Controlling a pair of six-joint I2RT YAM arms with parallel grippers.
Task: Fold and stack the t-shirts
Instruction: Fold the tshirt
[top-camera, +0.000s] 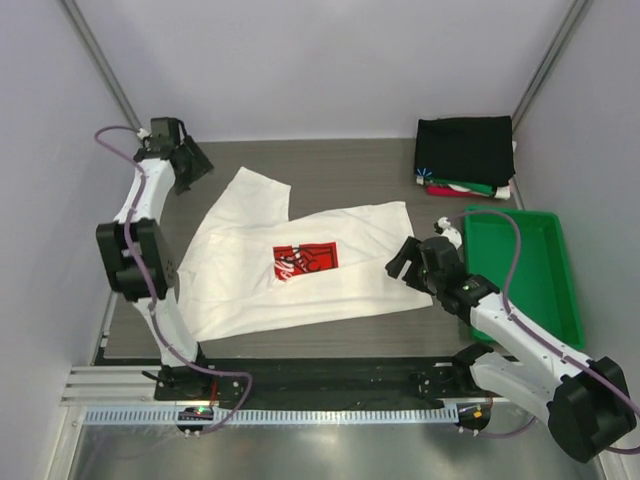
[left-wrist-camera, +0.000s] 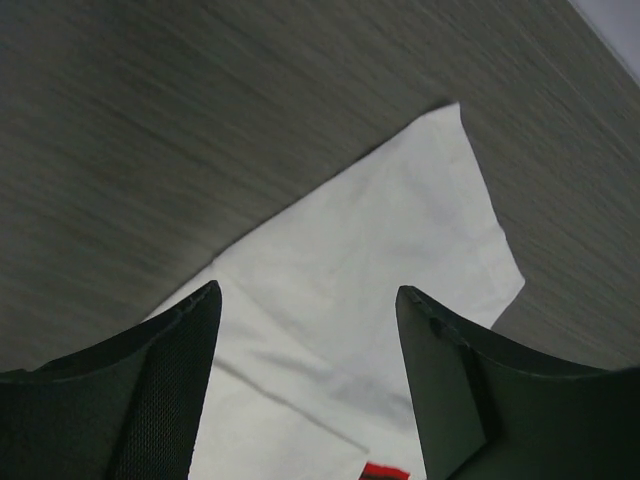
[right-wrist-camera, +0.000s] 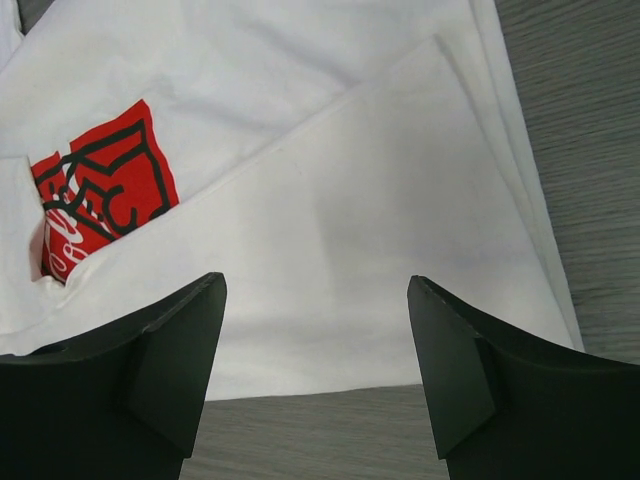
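Lying mid-table (top-camera: 350, 165), the white tee (top-camera: 250, 290) shows its red print (top-camera: 305, 260) upward. Only the top view shows the folded stack (top-camera: 465, 150) at 1 o'clock, black uppermost, and the green tray (top-camera: 560, 290) at 3 o'clock. Wrist views show both pincers spread apart and holding nothing: left gripper (left-wrist-camera: 308, 295) at 10 o'clock over a sleeve, right gripper (right-wrist-camera: 317, 285) at 4 o'clock, where a flap overlaps the print.

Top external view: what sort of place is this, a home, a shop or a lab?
Most likely a lab robot cell, not a home: plain pale walls with metal frame posts, a left arm and right arm bolted to a rail at the table edge, and a white t-shirt spread on it.
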